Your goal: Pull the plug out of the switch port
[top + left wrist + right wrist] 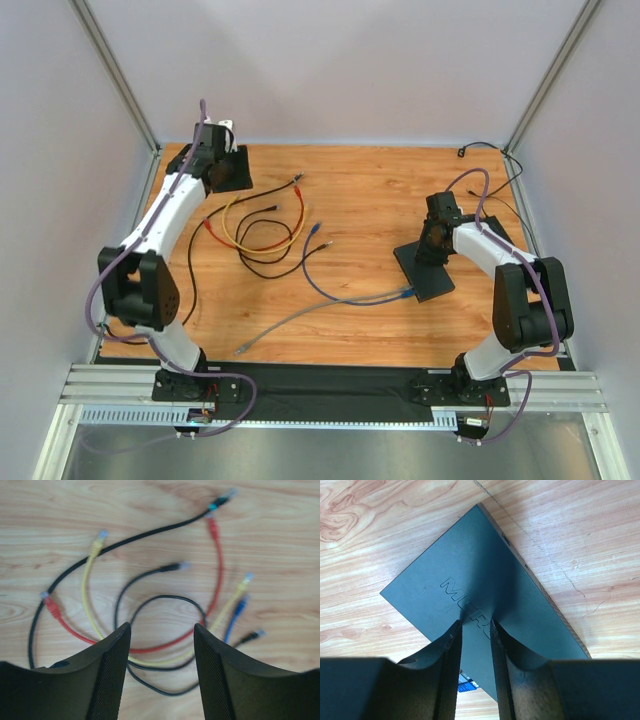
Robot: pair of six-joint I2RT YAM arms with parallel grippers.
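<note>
Bracing appears to be the step in hand: the flat black rectangular box (pixel 430 275), at the right of the wooden table (pixel 360 190), is met on its top face by the right claw (pixel 476 630). The claw's fingers are drawn close, with a narrow slit between them, and pinch nothing. The blue plug (pixel 405 293) is seen seated in the box's near left edge, the switch port hidden behind it, and its grey-blue cable (pixel 320 310) trails toward the arms. The left claw (pixel 162 630) is held spread and empty above loose red, yellow and black patch cables (pixel 150 610), well apart from the box. Next, by this reading, the plug must be gripped and drawn straight out while the box is kept from sliding.
</note>
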